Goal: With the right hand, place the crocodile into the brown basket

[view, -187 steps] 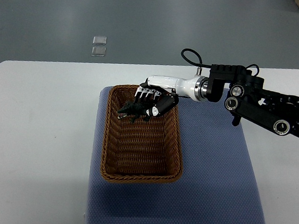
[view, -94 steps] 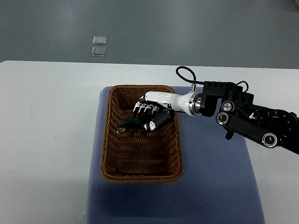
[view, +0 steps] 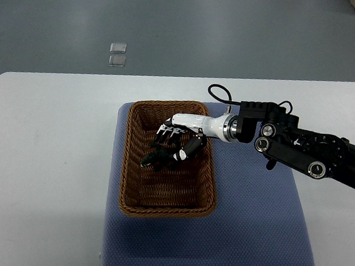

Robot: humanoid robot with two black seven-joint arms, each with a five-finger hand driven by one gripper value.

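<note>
1. Mat [view: 257, 224] lies on tabletop [view: 41, 157], ctr-right.
2. Basket [view: 123, 165] sits on mat's 9 o'clock side.
3. Croc [view: 156, 158] inside basket, 12 o'clock half.
4. Right robot hand [view: 179, 143] over basket, on croc from 1 o'clock.
5. Two tiles [view: 117, 53] on floor, 12 o'clock beyond tabletop.

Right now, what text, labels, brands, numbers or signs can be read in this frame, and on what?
None readable.
The right arm, right hand, crocodile, brown basket, blue mat and table show no legible print.
The two small clear squares on the floor are too small to tell whether they carry any.
</note>
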